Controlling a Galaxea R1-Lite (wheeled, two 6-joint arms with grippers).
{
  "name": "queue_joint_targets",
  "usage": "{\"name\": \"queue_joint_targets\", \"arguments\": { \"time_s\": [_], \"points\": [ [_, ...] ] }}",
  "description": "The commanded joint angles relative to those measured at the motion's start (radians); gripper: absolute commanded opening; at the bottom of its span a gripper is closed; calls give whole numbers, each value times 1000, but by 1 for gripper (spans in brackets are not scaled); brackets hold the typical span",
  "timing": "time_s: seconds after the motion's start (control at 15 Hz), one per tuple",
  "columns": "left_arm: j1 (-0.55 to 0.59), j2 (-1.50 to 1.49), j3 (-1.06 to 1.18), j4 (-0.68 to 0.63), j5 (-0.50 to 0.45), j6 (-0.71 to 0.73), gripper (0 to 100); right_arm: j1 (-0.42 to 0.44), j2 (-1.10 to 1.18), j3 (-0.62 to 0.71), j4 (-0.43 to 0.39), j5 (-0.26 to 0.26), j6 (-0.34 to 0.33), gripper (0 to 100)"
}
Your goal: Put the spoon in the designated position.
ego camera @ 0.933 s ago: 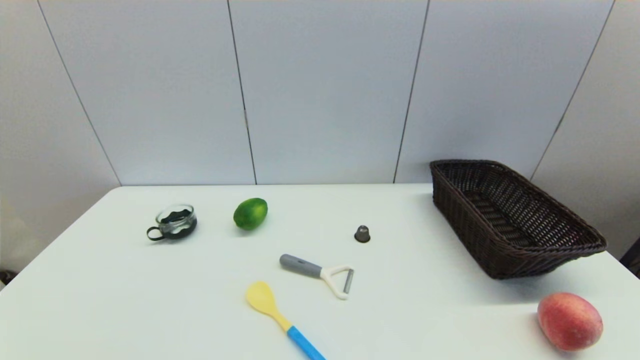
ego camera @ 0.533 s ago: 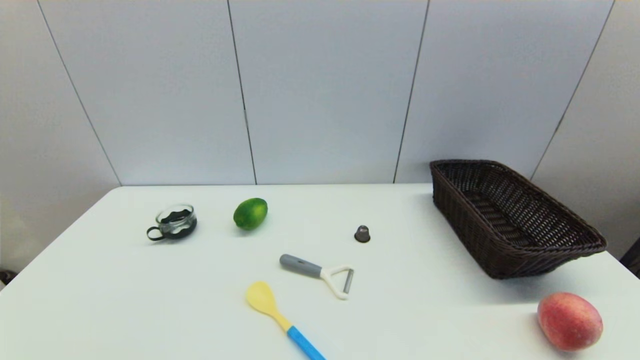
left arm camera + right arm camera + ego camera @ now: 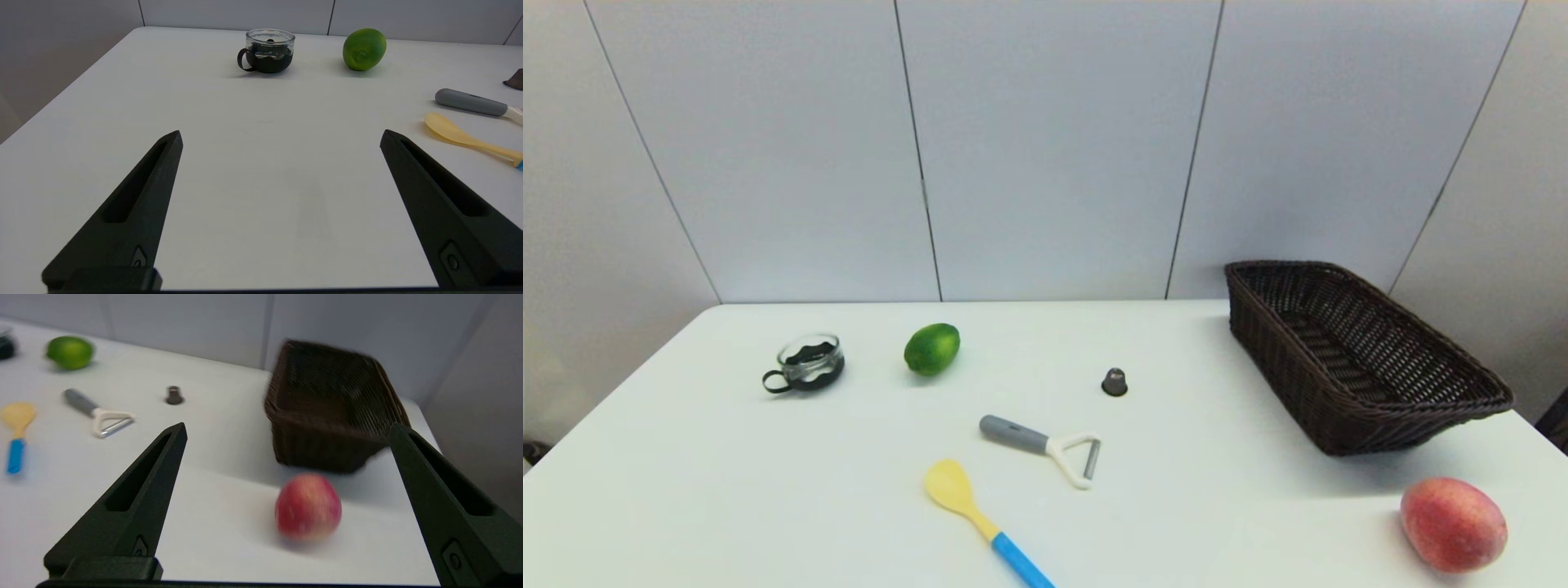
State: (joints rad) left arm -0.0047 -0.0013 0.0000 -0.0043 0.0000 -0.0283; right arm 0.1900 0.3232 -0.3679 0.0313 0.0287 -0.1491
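Observation:
The spoon [image 3: 982,518] lies flat near the table's front edge, pale yellow bowl pointing away from me, blue handle end toward me; it also shows as the spoon [image 3: 470,139] and the spoon [image 3: 16,430] in the wrist views. Neither arm appears in the head view. My left gripper [image 3: 281,136] is open over bare table, to the left of the spoon and well apart from it. My right gripper [image 3: 288,428] is open above the front right of the table, near the peach [image 3: 308,505], far to the right of the spoon.
A grey-handled white peeler [image 3: 1045,445] lies just behind the spoon. A dark wicker basket [image 3: 1413,400] stands at the back right, a peach [image 3: 1452,523] in front of it. A lime [image 3: 931,349], a glass cup [image 3: 809,362] and a small dark capsule [image 3: 1114,381] sit farther back.

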Motion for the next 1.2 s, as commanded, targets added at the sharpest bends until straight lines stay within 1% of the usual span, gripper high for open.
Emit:
{"name": "queue_joint_targets", "arguments": {
  "time_s": [0.07, 0.27, 0.33, 0.4, 0.6, 0.67, 0.87, 1.0, 1.07, 1.13, 1.2],
  "points": [
    [0, 1, 2, -2, 0, -1, 100, 177, 258, -152, -4, 14, -81, 100],
    [0, 1, 2, -2, 0, 1, 100, 286, 387, -233, 2, 26, -79, 100],
    [0, 1, 2, 1, 0, 1, 100, 324, 427, -256, 2, 62, -78, 100],
    [0, 1, 2, -2, 0, 1, 100, 339, 468, -270, 1, 120, -78, 100],
    [0, 1, 2, -2, 0, 1, 100, 353, 599, -278, 2, 392, -82, 100],
    [0, 1, 2, 1, 0, -1, 100, 385, 639, -279, 2, 425, -78, 100],
    [0, 1, 2, -2, 0, 1, 100, 549, 734, -290, 2, 451, -69, 100],
    [0, 1, 2, -2, 0, -1, 100, 623, 818, -321, -19, 494, -69, 100],
    [0, 1, 2, -2, 0, 1, 100, 638, 860, -327, -39, 502, -70, 100],
    [0, 1, 2, -2, 0, -1, 100, 646, 904, -332, -74, 500, -69, 100],
    [0, 1, 2, 1, 0, 1, 100, 648, 956, -347, -90, 497, -67, 100]
  ]
}}
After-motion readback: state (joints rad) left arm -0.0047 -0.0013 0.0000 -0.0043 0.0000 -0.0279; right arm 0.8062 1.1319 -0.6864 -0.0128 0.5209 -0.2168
